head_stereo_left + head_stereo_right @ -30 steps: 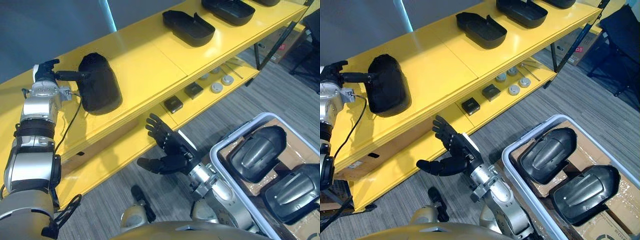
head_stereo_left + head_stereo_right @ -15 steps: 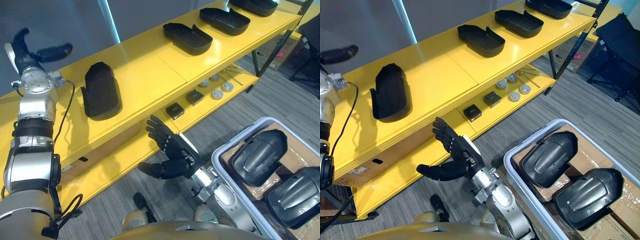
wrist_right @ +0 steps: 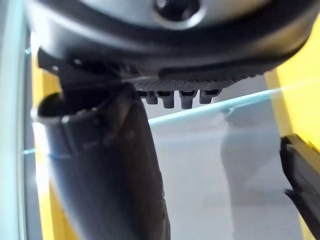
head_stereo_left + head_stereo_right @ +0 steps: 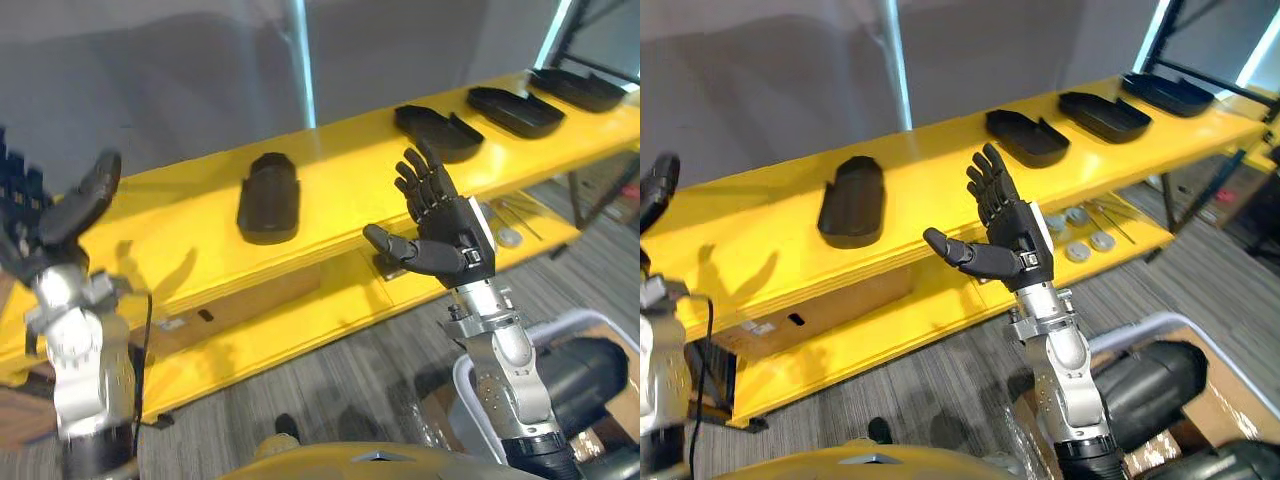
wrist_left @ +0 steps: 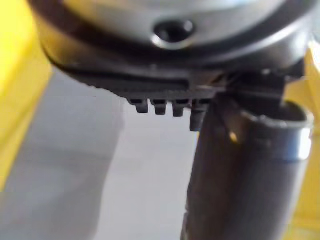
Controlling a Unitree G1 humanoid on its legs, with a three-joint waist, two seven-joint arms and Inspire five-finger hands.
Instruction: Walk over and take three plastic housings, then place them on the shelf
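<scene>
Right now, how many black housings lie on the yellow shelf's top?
4: left housing, second housing, third housing, far-right housing, all on the top board; more may lie out of view.

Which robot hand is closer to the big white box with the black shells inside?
Right. The right hand is raised, open, in front of the shelf, nearer the white box on the robot's right. The left hand, open too, is raised far off at the yellow shelf's left end.
</scene>
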